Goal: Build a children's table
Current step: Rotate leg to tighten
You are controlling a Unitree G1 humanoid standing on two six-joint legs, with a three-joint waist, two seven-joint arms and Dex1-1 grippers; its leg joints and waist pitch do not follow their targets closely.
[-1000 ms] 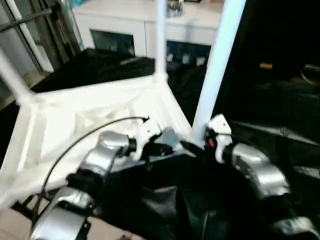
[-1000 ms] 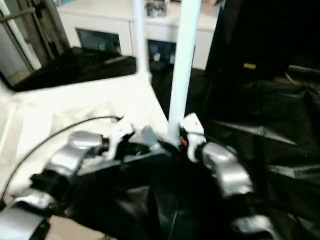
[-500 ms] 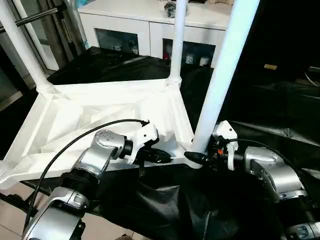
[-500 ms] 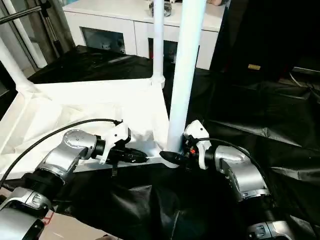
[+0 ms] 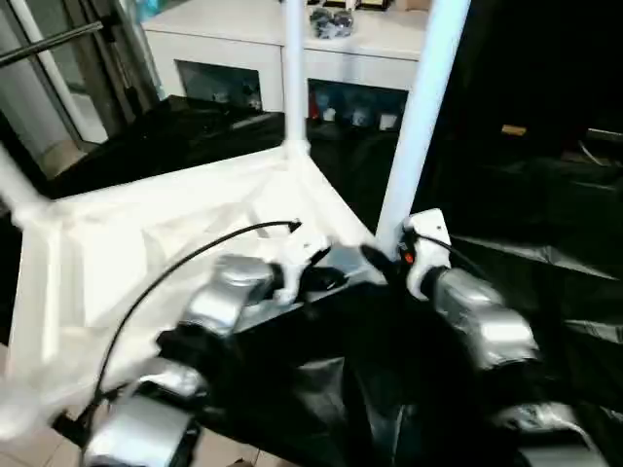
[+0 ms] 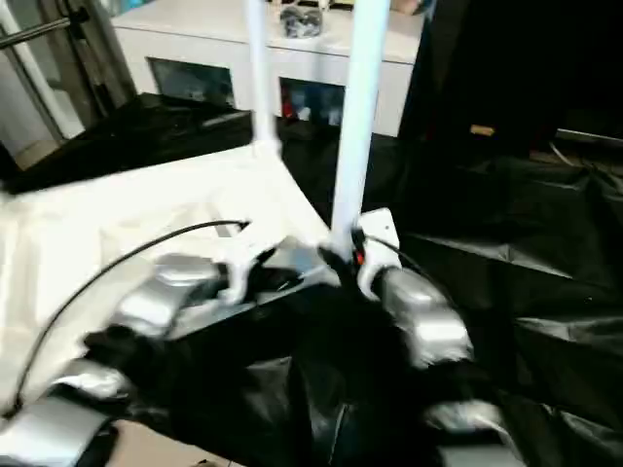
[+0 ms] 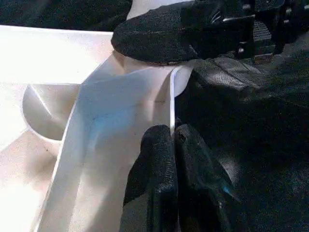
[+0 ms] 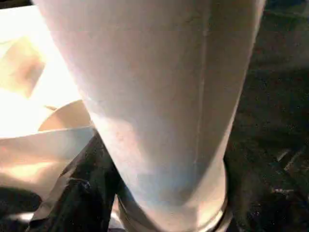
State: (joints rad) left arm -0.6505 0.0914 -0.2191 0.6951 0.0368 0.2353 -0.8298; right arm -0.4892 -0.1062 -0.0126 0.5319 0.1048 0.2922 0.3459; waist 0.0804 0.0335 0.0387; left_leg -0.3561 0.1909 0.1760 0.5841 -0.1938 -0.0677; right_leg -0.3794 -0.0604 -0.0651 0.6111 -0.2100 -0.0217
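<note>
The children's table lies upside down, its white ribbed top (image 5: 146, 233) resting on the black-draped work table. White legs stand up from three of its corner sockets: a far one (image 5: 292, 68), a left one (image 5: 15, 185), and the near right leg (image 5: 421, 107). My left gripper (image 5: 331, 279) is shut on the top's thin near rim (image 7: 170, 96), close to the right corner socket. My right gripper (image 5: 380, 261) is closed around the base of the near right leg (image 8: 159, 96), where it enters the socket. One of its black fingers (image 7: 164, 34) lies across that base.
The black drape (image 5: 545, 214) covers the work table in loose folds to the right and in front. A white cabinet with glass doors (image 5: 234, 49) stands behind. A metal frame (image 5: 58, 39) rises at the far left, and bare floor (image 5: 39, 448) lies at the near left.
The head view has swung and blurred, so the whole picture has shifted. Both grippers keep the same hold on the rim and the leg base.
</note>
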